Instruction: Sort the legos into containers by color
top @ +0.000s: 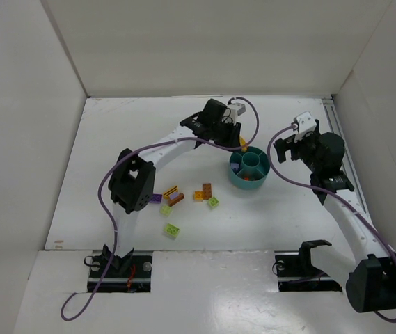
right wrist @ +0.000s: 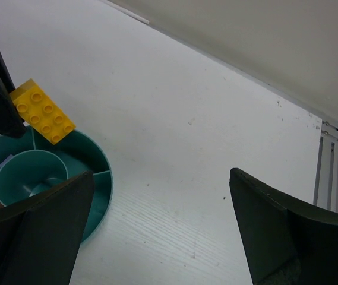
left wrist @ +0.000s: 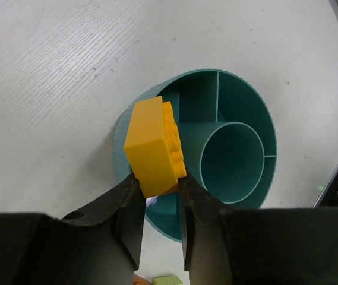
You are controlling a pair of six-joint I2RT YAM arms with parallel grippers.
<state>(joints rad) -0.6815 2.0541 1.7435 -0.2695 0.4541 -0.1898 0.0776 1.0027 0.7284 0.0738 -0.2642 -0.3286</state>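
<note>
Left wrist: left fingers [left wrist: 124,219] pinch a studded yellow brick [left wrist: 151,148] over the ribbed teal bowl [left wrist: 246,101]; right fingers [right wrist: 38,231] spread wide.

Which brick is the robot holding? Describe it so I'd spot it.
Find the round teal bowl on the white table. Over its rim, the left gripper pinches a yellow studded brick. It is the only brick in the air; the other bricks lie loose nearby or inside the bowl.

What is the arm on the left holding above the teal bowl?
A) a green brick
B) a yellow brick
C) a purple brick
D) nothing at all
B: in the left wrist view, the left gripper is shut on a yellow brick, poised over the teal bowl.
</note>
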